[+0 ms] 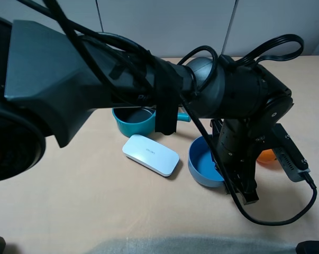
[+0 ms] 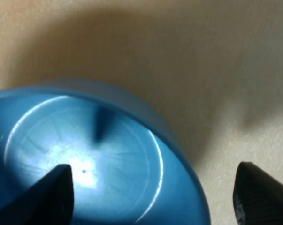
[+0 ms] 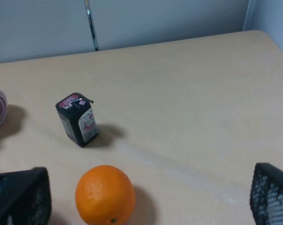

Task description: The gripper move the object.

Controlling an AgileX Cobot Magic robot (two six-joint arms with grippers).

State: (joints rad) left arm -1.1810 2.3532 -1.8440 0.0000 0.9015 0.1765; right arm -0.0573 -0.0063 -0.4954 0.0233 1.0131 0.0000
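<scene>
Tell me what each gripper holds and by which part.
Nothing is held. The left gripper is open, its fingers straddling the rim of the round mid-blue plastic bowl, one inside, one outside. The right gripper is open, empty.

- The blue bowl (image 2: 108,154) is glossy, smooth plastic.
- The desk (image 3: 188,93) is matt, pale.
- The orange (image 3: 105,194) has dimpled skin.
- The white case (image 1: 150,154) looks like smooth plastic.

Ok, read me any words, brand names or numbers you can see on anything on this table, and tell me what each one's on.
The white flat case: a small grey mark on its top, too small to read.
The small dark carton: a white and red label with print, too blurred to read.
No other text shows, so nothing here can be quoted.
</scene>
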